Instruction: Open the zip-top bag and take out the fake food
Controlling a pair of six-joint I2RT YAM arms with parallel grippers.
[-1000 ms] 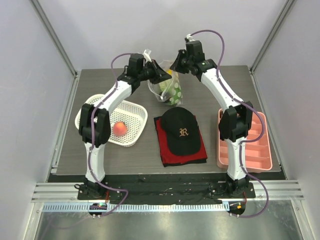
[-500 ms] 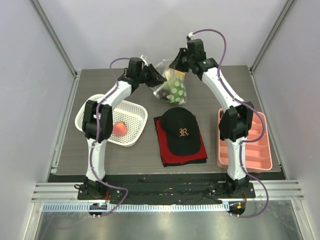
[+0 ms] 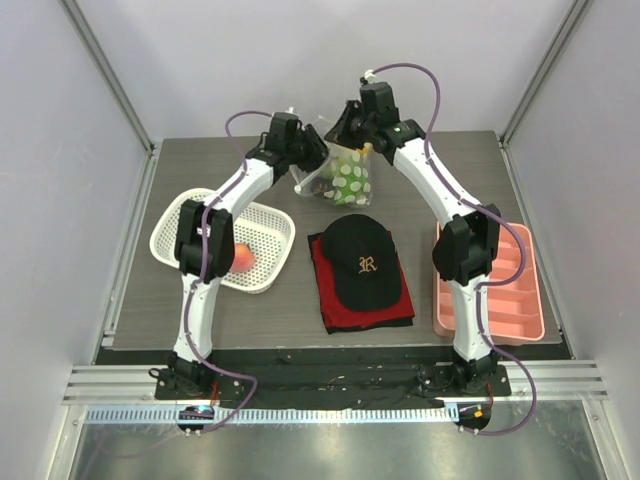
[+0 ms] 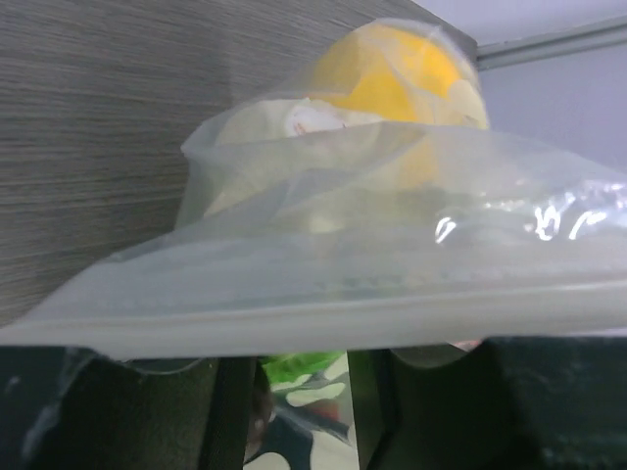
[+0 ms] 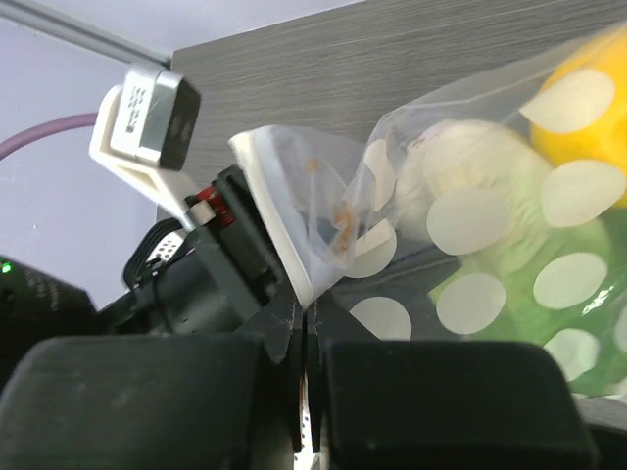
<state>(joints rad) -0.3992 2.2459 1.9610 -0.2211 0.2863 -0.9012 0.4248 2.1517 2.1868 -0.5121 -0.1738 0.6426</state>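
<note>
The zip-top bag [image 3: 350, 180], clear with white dots, hangs between both grippers at the back middle. It holds a yellow-orange citrus [image 4: 402, 73] and a leafy green vegetable [image 5: 519, 333]. My right gripper [image 3: 350, 140] is shut on a corner of the bag by the zip strip, as the right wrist view [image 5: 304, 313] shows. My left gripper [image 3: 318, 160] is against the bag's left side. In its wrist view [image 4: 302, 343] the jaws stand apart, and the zip strip [image 4: 294, 318] lies across the hidden tips. A red-pink peach [image 3: 240, 258] lies in the white basket [image 3: 170, 230].
A black cap [image 3: 362, 262] sits on a folded red cloth [image 3: 330, 310] in the middle of the table. A pink compartment tray [image 3: 520, 320] stands at the right. Grey walls close in the back and sides.
The two grippers have both moved slightly left. The bag has bunched up between them.
</note>
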